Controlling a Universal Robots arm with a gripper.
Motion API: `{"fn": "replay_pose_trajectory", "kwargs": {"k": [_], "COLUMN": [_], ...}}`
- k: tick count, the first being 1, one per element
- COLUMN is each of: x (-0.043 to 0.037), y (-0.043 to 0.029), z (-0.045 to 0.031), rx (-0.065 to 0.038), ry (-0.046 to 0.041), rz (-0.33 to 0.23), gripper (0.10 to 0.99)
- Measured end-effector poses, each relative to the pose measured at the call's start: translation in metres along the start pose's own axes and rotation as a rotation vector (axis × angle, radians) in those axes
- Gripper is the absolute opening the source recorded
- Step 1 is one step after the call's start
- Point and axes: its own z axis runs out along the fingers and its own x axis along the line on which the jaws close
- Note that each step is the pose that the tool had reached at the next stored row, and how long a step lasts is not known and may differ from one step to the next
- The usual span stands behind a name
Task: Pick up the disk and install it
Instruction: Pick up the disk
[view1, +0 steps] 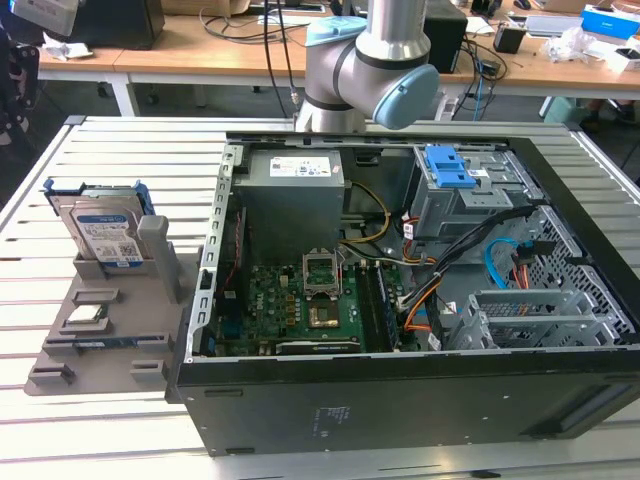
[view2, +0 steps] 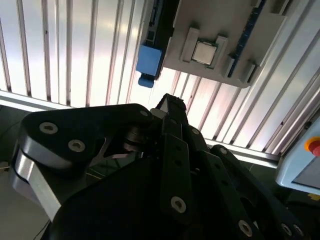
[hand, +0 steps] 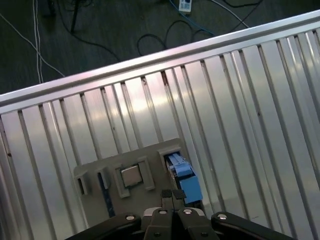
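disk (view1: 105, 232) upright in grey holder (view1: 130, 322) on the bench (view1: 60, 430)
tool (hand: 173, 194) pressed together above it; processor chip (view1: 85, 318) nearby; in the exterior view, open computer case (view1: 400, 410) at the holder's 3 o'clock.

A robotics lab (or electronics workshop): cable-strewn wooden benches (view1: 180, 60), an opened computer case (view1: 400, 410) on a slatted table (view1: 90, 430).

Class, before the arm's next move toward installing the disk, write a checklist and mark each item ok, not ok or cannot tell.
1. Disk standing upright in the grey holder: ok.
2. Pincer carrying nothing: ok.
3. Pincer open wide enough to grasp: not ok, it is shut.
4. Computer case open, inside reachable: ok.
5. Drive cage with blue latch free to take the disk: cannot tell.
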Motion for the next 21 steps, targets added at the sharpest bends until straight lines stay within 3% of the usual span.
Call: {"fn": "replay_pose_trajectory", "kwargs": {"k": [2, 14, 17, 18, 20, 21], "x": [0.0000, 0.0000, 0.0000, 0.0000, 0.0000, 0.0000], "y": [0.0000, 0.0000, 0.0000, 0.0000, 0.0000, 0.0000], "z": [0.0000, 0.0000, 0.0000, 0.0000, 0.0000, 0.0000], "rx": [-0.001, -0.001, -0.001, -0.001, -0.001, -0.001], "ry": [0.0017, 0.0021, 0.0021, 0.0022, 0.0023, 0.0023], "rz": [-0.039, -0.047, -0.048, -0.049, -0.050, -0.051], "gripper": [0.106, 0.114, 0.294, 0.294, 0.416, 0.416]}}
